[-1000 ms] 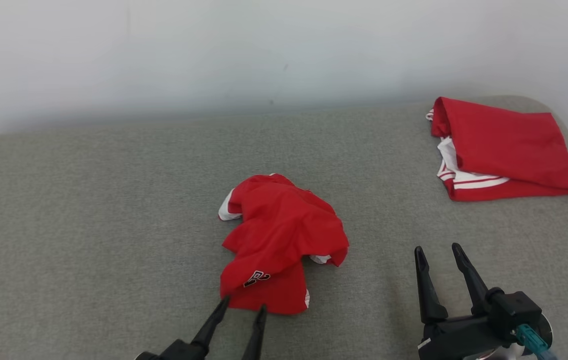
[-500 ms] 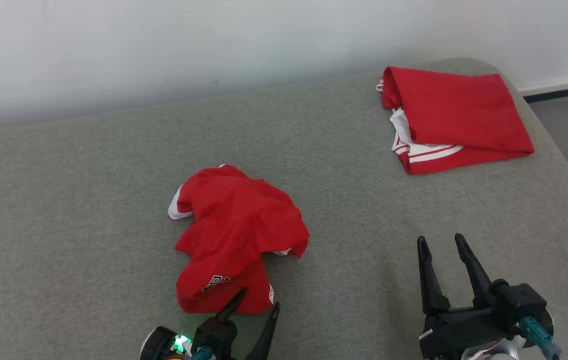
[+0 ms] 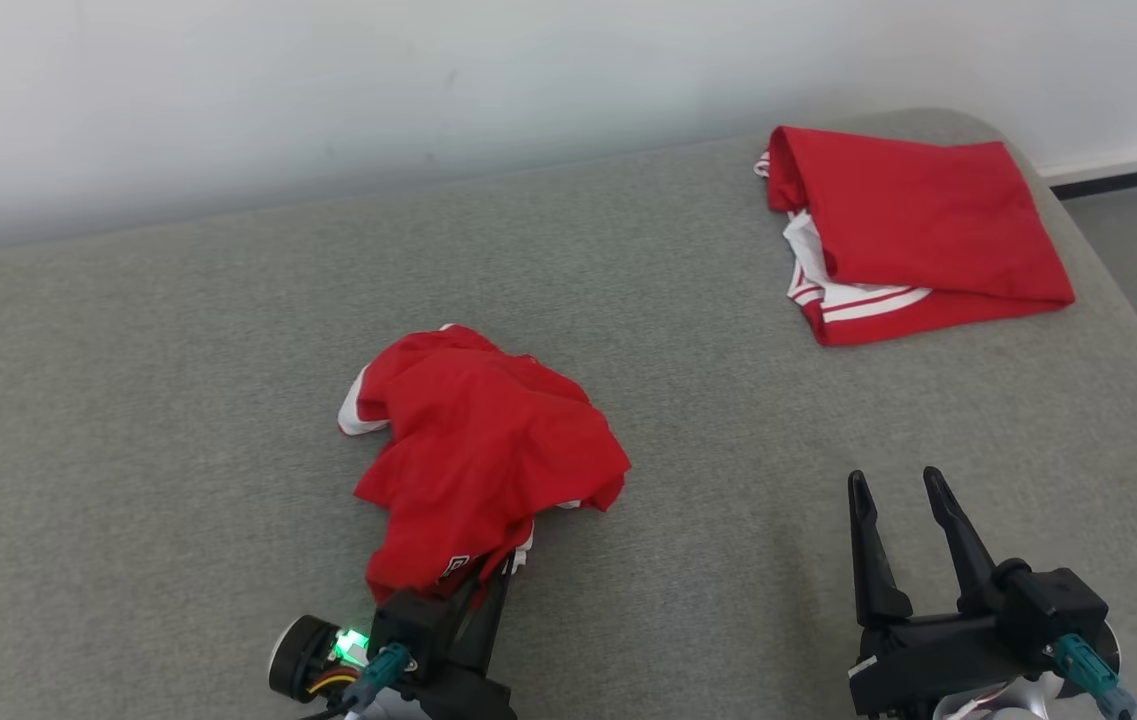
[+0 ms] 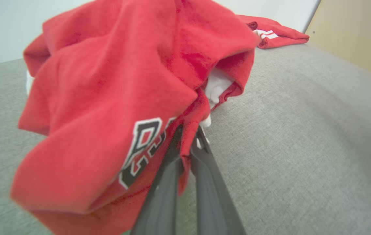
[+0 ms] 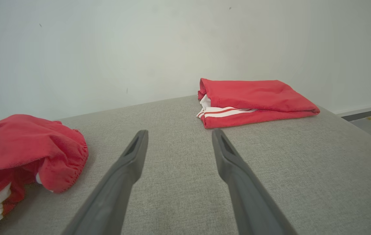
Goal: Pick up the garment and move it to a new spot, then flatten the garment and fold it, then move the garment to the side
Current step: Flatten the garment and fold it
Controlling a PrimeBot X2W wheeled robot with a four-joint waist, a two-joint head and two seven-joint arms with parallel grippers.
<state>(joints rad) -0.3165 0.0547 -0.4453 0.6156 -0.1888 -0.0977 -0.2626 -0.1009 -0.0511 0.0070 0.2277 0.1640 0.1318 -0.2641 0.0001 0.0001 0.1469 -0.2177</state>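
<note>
Pickup is barely started, I judge: my left end effector (image 3: pixel 495 572) is clenched on the near hem of the crumpled red garment (image 3: pixel 483 440), which lies mid-width on the bench (image 3: pixel 128 400) near its front edge, my right end effector (image 3: pixel 895 477) hangs open and empty, and moving, flattening and folding all remain.

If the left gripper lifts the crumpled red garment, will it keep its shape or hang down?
Probably it hangs limp: the crumpled red garment lies in soft folds. It looks thin and light, so the left gripper likely holds it. It may unfold unevenly, since only one edge is between the jaws.
</note>
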